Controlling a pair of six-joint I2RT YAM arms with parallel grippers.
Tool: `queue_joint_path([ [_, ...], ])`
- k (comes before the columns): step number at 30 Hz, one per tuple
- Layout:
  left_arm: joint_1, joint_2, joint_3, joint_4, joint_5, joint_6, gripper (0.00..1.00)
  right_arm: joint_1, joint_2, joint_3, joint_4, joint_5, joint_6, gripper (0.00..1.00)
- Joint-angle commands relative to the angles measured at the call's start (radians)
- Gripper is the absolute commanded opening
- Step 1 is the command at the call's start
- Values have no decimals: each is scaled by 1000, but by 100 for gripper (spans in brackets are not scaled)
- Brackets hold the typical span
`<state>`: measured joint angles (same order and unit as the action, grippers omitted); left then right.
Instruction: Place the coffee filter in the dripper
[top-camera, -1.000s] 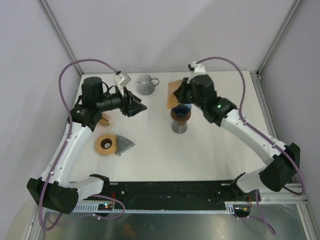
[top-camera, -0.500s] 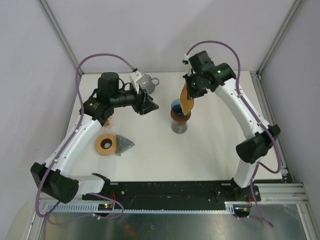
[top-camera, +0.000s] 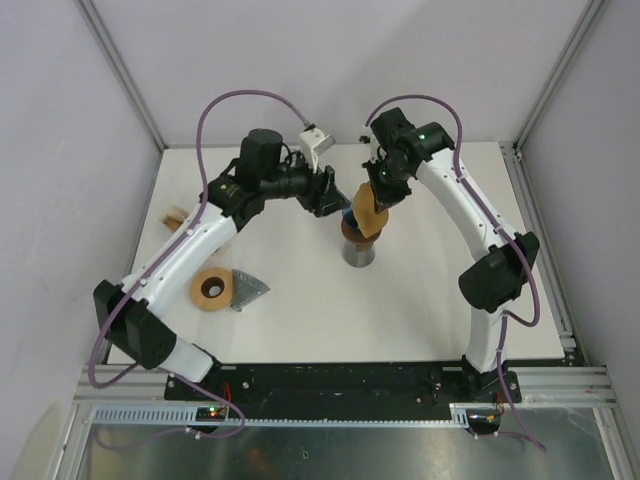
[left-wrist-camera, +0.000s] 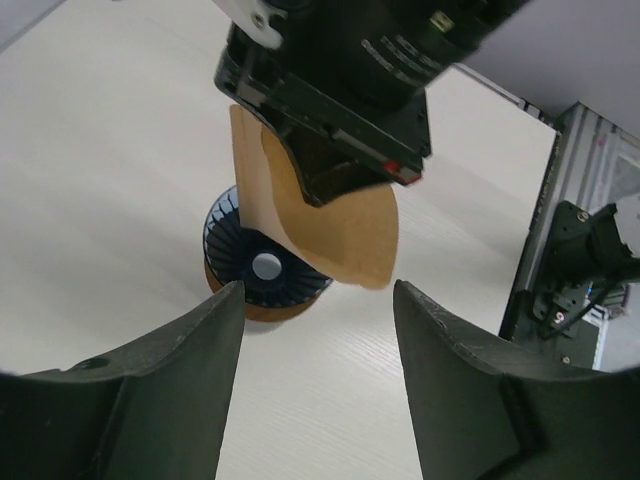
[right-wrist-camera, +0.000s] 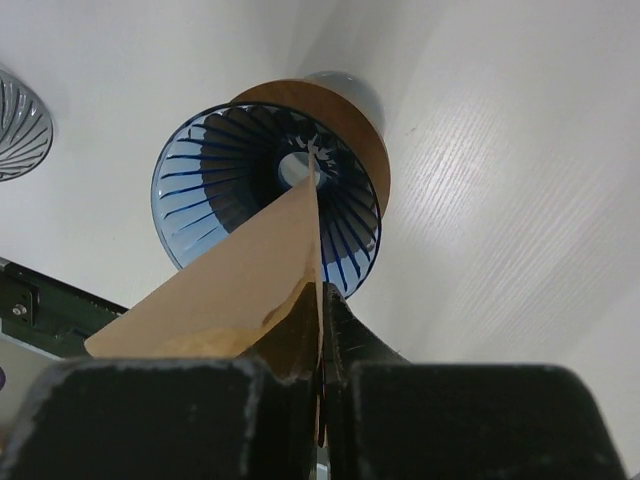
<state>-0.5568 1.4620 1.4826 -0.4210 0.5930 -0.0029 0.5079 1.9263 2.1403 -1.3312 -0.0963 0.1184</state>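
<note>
Arms lean in toward each other over the white surface (top-camera: 300, 320). The right arm goes up high, then bends down, so the right claw (right-wrist-camera: 322, 320) points down. Its two fingers are pressed together on the edge of the brown coffee filter (right-wrist-camera: 240, 290). The filter hangs just below that claw, its tip pointing into the blue dripper (right-wrist-camera: 215, 190) right under it. The left arm stretches across from the side. The left claw (left-wrist-camera: 318, 300) has its fingers apart and holds nothing, with the dripper and filter just in front of it.
</note>
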Motion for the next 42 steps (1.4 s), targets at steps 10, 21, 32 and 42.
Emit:
queue_joint_path([
  [10,-80,180,133,51,-227,36,62,0,36,62,-66,-55,-16,2],
  [21,-80,221,144,51,-274,78,19,-11,21,58,-49,-29,-24,26],
  [32,-76,236,133,51,-249,54,0,-33,-91,-26,67,17,-22,43],
  [42,-51,264,116,51,-238,48,0,-52,-144,-220,212,-56,-3,33],
])
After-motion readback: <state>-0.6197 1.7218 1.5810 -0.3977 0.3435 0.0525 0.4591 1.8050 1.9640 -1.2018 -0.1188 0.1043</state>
